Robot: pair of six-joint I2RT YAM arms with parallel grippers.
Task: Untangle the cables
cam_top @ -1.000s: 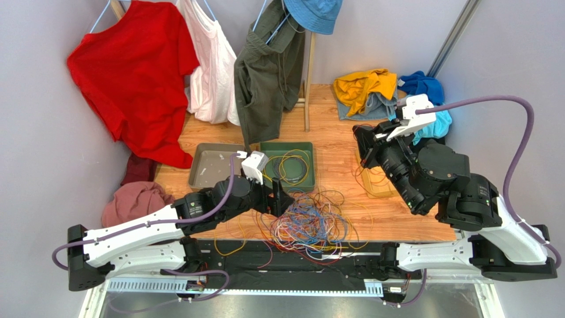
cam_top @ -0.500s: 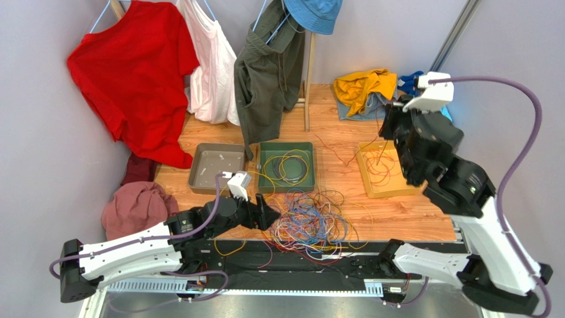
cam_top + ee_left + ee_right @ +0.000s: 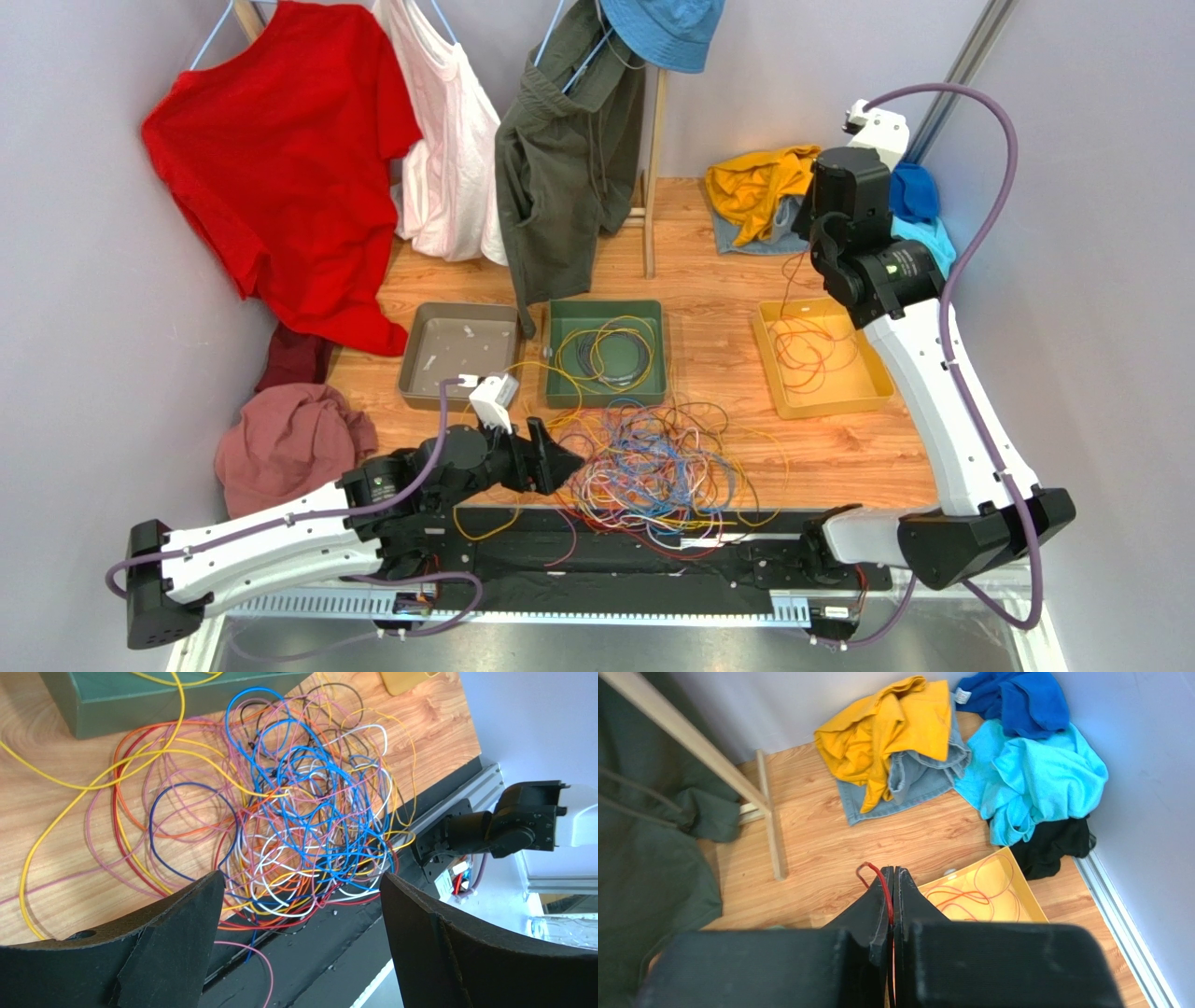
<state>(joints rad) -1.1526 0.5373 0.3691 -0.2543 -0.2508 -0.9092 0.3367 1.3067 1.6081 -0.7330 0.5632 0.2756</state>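
The cables lie as a many-coloured tangle (image 3: 659, 462) (image 3: 302, 805) on the wooden table near the front edge, with some strands spilling onto the black rail. My left gripper (image 3: 558, 459) (image 3: 302, 878) hovers open at the tangle's left side, nothing between its fingers. My right gripper (image 3: 811, 241) (image 3: 892, 871) is raised high over the yellow tray (image 3: 877, 357) (image 3: 1001, 882), shut on a thin red cable (image 3: 882, 878) that loops out past the fingertips. Orange-red strands lie in that tray. The green tray (image 3: 606, 305) (image 3: 140, 710) holds yellow and dark grey loops.
A grey tray (image 3: 410, 367) sits left of the green one. Folded yellow, grey and blue clothes (image 3: 769, 182) lie at the back right. Hanging garments (image 3: 281, 154) and a wooden rack post (image 3: 650, 168) fill the back. A pink cloth (image 3: 288, 434) lies far left.
My right arm has lowered and swung back over the yellow tray, still gripping the red cable. My left arm has drawn back toward the near edge, its gripper still open beside the tangle.
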